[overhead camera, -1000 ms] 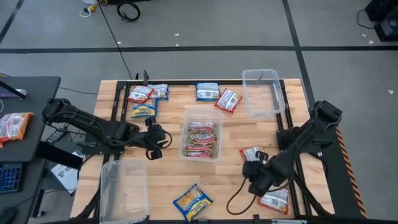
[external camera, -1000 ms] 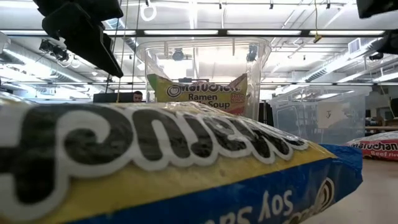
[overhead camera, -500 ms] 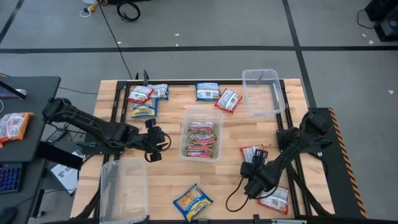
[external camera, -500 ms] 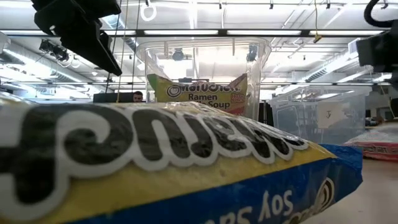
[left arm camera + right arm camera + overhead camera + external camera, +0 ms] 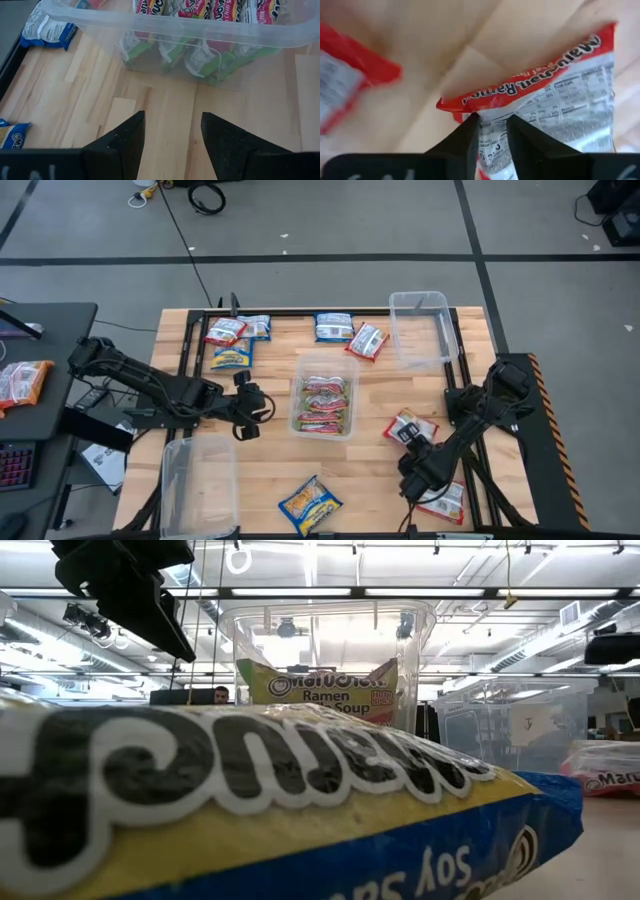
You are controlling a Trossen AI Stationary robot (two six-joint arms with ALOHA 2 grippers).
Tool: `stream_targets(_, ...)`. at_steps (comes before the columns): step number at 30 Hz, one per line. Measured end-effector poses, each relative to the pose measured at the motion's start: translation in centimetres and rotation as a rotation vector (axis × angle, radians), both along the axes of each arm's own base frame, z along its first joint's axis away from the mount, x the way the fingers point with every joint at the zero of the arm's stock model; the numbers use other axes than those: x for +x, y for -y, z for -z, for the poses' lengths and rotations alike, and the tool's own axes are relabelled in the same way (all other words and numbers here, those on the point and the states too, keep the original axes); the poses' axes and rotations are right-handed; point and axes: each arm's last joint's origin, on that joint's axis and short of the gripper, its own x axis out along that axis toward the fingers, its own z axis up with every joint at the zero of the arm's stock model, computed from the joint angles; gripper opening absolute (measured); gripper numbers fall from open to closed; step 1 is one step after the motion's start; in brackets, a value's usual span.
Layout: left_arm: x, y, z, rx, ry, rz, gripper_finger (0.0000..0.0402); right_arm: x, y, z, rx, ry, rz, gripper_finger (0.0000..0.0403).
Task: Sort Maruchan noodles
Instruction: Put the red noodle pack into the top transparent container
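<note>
Maruchan noodles lie scattered on the wooden table. Several silvery green-pink packets fill the middle clear tub (image 5: 323, 405). Red-and-white and blue packets (image 5: 240, 340) (image 5: 350, 333) lie along the far edge. A blue-and-yellow packet (image 5: 310, 505) lies at the near edge. My right gripper (image 5: 420, 483) points down right of the middle tub, part open over a red-and-white packet (image 5: 446, 502). Another red-and-white packet (image 5: 406, 425) lies just on the near side of it. My left gripper (image 5: 258, 408) hovers open, left of the middle tub (image 5: 200, 30). My right gripper reaches for the red-and-white packet at one edge (image 5: 492, 132), its two fingers (image 5: 470, 137) still part open, coming from above and pointing steeply down. That edge (image 5: 470, 104) stands a little off the wood. The rest of the packet (image 5: 570, 100) rests on the table.
An empty clear tub (image 5: 420, 330) stands at the far right, another (image 5: 198, 480) at the near left. In the low view the blue-and-yellow packet (image 5: 300, 810) fills the foreground before the middle tub (image 5: 320, 650). Bare wood lies between the tubs.
My right gripper has sunk toward the table, over the red-and-white packet right of the middle tub, and has rolled about its own pointing line. In the low view the red packet at the right stands higher than before.
</note>
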Motion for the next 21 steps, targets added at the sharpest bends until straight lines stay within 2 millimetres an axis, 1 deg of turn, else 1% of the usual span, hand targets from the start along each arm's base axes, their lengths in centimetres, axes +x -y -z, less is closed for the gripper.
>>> stream_targets(2,0.0,0.0,0.0,0.000,-0.001,0.000,0.0197,0.1,0.0,-0.3,-0.013,0.007,-0.004,0.0092)
stream_targets(4,0.0,0.0,0.0,0.000,-0.001,0.000,0.0197,0.6,-0.4,-0.7,-0.012,0.069,0.053,0.0093)
stream_targets(6,0.0,0.0,0.0,0.002,-0.007,0.000,0.0197,1.1,-0.8,-1.3,-0.014,0.161,0.167,0.0099)
stream_targets(10,0.0,-0.1,0.1,0.004,-0.009,-0.002,0.0197,1.8,-1.3,-2.1,-0.006,0.354,0.457,0.0124)
stream_targets(14,0.0,-0.2,0.1,0.004,-0.008,-0.007,0.0197,1.9,-1.4,-1.8,0.016,0.445,0.665,0.0162)
stream_targets(17,0.0,-0.2,0.0,0.004,-0.007,-0.009,0.0197,1.7,-1.0,-1.4,-0.011,0.512,0.760,0.0190)
stream_targets(19,0.0,-0.2,0.0,0.003,-0.007,-0.010,0.0197,1.8,-0.5,-1.0,-0.037,0.568,0.811,0.0205)
stream_targets(21,0.0,-0.2,0.0,0.002,-0.006,-0.010,0.0197,1.6,0.3,-0.4,-0.073,0.603,0.863,0.0210)
